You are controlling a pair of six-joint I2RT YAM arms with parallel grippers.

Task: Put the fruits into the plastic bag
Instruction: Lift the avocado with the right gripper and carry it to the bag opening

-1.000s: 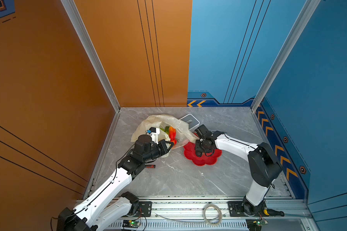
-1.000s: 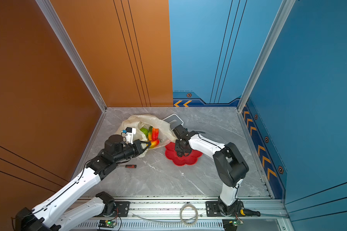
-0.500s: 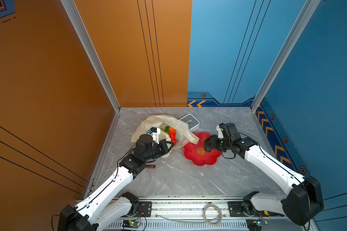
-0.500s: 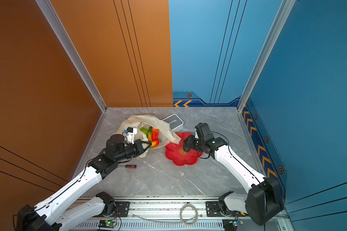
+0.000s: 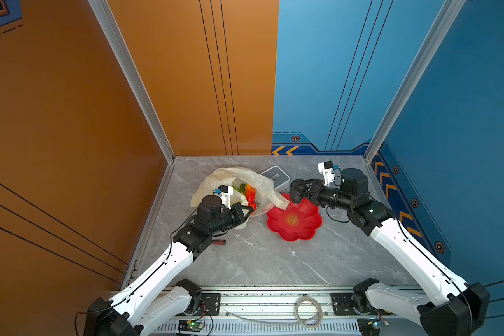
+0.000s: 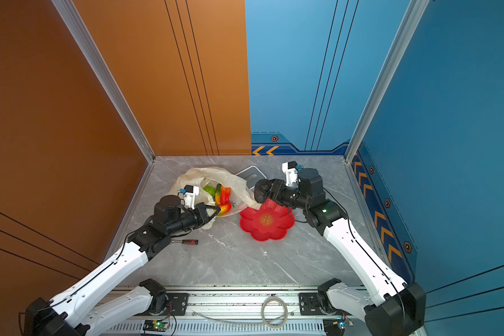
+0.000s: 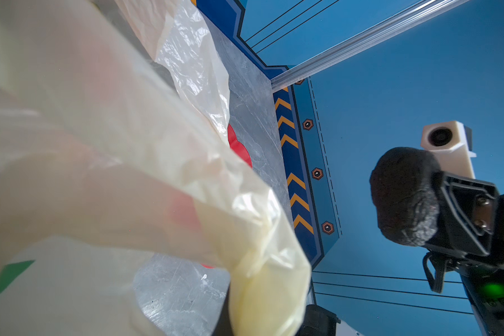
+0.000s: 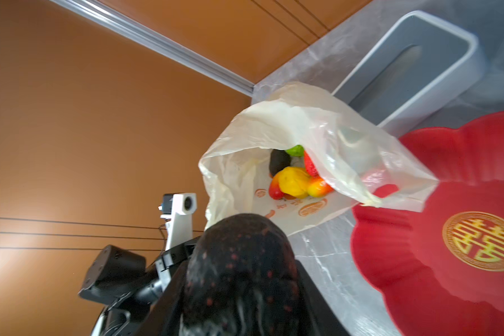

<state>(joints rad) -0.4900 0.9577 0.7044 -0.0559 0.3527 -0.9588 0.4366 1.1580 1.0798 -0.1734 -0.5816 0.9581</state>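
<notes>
The plastic bag (image 5: 233, 177) (image 6: 213, 174) lies at the back left of the table, its mouth open toward the red dish. Inside lie green, red, yellow and dark fruits (image 8: 294, 181) (image 6: 220, 193). My left gripper (image 5: 249, 209) (image 6: 216, 210) is shut on the bag's lower edge; in the left wrist view the bag (image 7: 128, 145) covers its fingertips. My right gripper (image 5: 300, 190) (image 6: 264, 190) (image 8: 239, 291) is shut on a dark rough fruit (image 8: 239, 261) (image 7: 405, 197) and holds it in the air above the dish's back rim, just right of the bag's mouth (image 8: 317, 131).
An empty red flower-shaped dish (image 5: 293, 229) (image 8: 448, 291) sits mid-table. A white-grey slotted box (image 5: 275, 174) (image 8: 413, 58) stands behind the bag. A red-handled screwdriver (image 5: 218, 242) lies by my left arm. A cable coil (image 5: 306, 311) rests on the front rail.
My right arm has unfolded and lifted the dark fruit off the red dish, up and toward the back. The left arm and the bag have stayed put.
</notes>
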